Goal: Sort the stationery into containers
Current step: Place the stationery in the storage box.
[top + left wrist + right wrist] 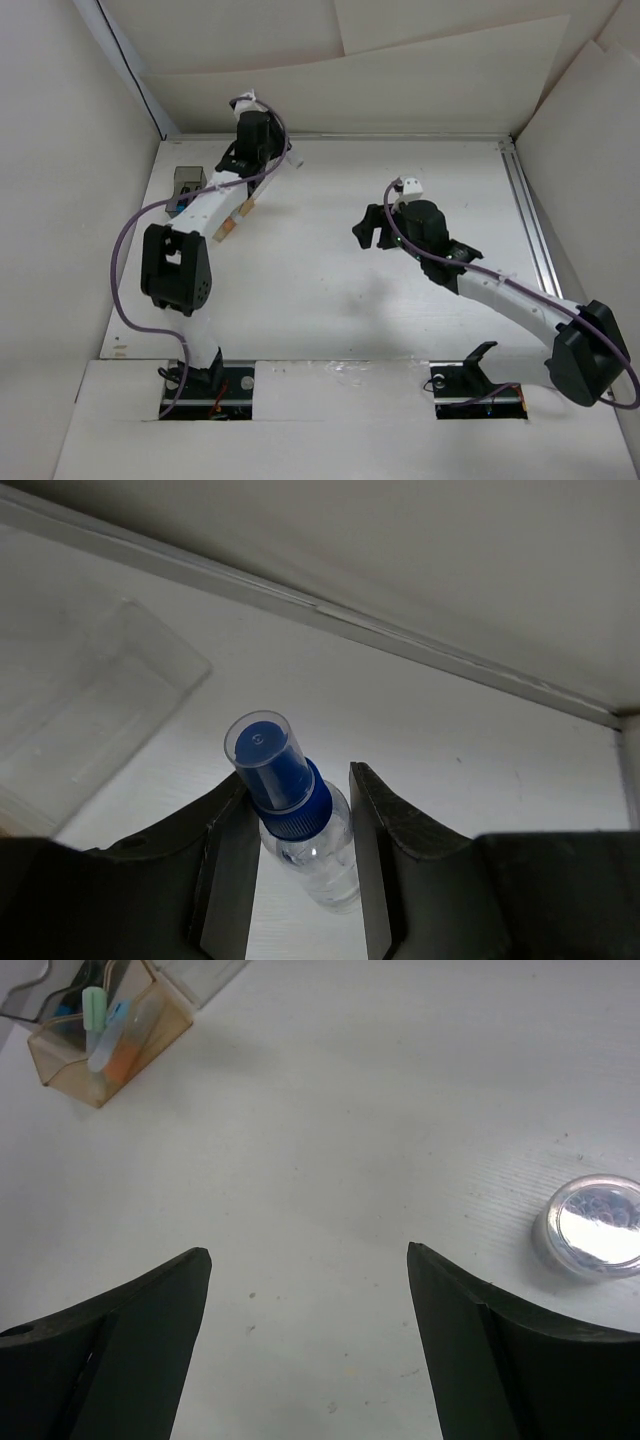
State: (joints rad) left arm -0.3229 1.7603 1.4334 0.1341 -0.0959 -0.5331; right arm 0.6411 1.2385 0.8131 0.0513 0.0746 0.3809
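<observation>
Left pincer (300, 805) clamped on blue-capped bottle (292, 798), cap poking past the fingertips, right pincer (308, 1258) spread apart over table (330, 1110)

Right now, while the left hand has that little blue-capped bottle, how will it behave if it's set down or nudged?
The bottle looks like rigid clear plastic, so it probably won't squash in the left hand. Its smooth round body could slip or roll if laid down. Tall and narrow, it may tip when nudged upright.
</observation>
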